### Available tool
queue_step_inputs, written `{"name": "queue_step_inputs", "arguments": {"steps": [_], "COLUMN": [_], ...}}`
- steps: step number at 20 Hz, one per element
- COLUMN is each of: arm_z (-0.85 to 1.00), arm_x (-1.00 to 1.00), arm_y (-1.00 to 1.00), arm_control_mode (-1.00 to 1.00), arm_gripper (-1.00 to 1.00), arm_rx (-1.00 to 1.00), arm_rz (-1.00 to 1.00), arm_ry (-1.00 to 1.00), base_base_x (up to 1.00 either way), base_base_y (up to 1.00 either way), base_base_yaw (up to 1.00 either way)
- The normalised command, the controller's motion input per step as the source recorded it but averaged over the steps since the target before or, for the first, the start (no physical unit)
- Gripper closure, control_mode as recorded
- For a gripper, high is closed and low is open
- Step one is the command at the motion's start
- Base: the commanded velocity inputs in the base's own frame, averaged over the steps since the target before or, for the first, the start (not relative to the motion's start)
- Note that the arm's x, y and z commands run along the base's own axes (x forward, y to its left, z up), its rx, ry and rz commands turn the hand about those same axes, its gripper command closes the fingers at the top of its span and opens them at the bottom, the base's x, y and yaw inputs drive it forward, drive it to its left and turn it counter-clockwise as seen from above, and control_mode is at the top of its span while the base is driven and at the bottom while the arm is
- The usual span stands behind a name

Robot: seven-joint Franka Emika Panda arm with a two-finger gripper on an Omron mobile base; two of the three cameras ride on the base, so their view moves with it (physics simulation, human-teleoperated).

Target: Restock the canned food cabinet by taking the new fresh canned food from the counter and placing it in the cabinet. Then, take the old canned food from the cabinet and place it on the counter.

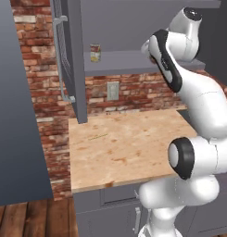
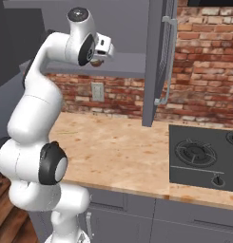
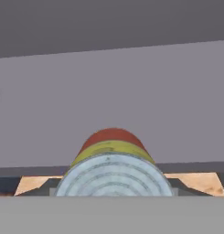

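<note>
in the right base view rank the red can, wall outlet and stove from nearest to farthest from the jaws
1. red can: at the gripper, by the cabinet shelf.
2. wall outlet: on the brick wall just below.
3. stove: far right, down on the counter.

I see the new fresh canned food [image 3: 112,167] close in the hand view: a short squat can with a red label, a yellowish band below its pale ringed lid, lid turned toward the camera, held up in front of the cabinet's grey inner wall. In the right base view the can [image 2: 95,60] is a small dark-red shape at the hand, level with the shelf. The old canned food [image 1: 95,53], taller and slimmer with a red, yellow and white label, stands upright on the cabinet [image 1: 133,60] shelf near its left end, just behind the open door. The table [image 1: 119,148] is light tan wood-grain with brownish blotches.
</note>
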Motion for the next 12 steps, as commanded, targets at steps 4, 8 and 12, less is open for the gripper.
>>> {"name": "queue_step_inputs", "arguments": {"steps": [4,8,12], "arm_z": [-0.07,-0.3,-0.37], "arm_x": [1.0,0.87,0.66], "arm_y": [0.09,0.02,0.0], "arm_control_mode": [-1.0,-1.0,-1.0], "arm_gripper": [1.0,1.0,1.0], "arm_rx": [-0.08,-0.12,-0.11], "arm_rz": [0.0,0.0,0.0], "arm_ry": [0.04,0.07,0.06], "base_base_x": [0.0,0.0,0.0], "base_base_y": [0.0,0.0,0.0], "base_base_yaw": [0.0,0.0,0.0]}}
